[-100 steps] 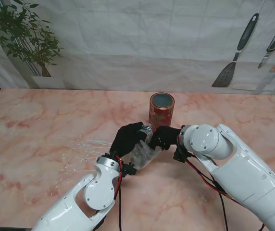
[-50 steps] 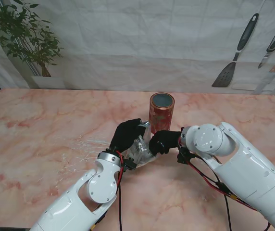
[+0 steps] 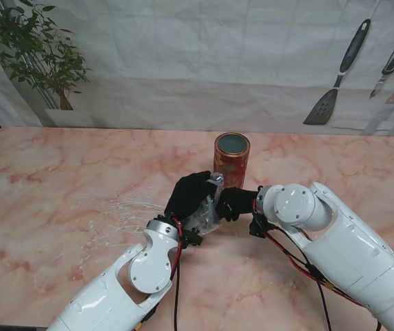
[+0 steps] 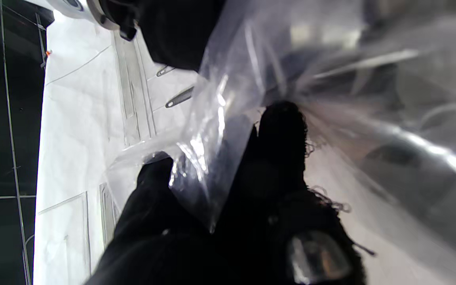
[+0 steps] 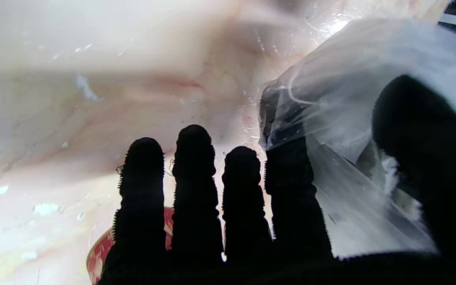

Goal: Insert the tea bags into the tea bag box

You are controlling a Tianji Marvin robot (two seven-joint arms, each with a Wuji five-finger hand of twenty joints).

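Both hands hold a clear plastic tea bag pouch (image 3: 202, 215) just above the tabletop (image 3: 66, 179), near its middle and just on the robot's side of the tea bag box (image 3: 231, 160), an upright red cylindrical tin with its mouth uncovered. The left hand (image 3: 189, 195) is closed on the pouch's upper part, film pinched between thumb and fingers (image 4: 279, 130). The right hand (image 3: 235, 201) grips the opposite side, with film caught between index finger (image 5: 291, 186) and thumb; its other three fingers stand free. Judged risks: the slack, slippery film may slide from either pinch, or the two hands may pull apart and tear it, spilling tea bags onto the tabletop; a hand may also knock over the tin nearby. Pale contents show dimly inside the pouch; what the tin holds cannot be made out.
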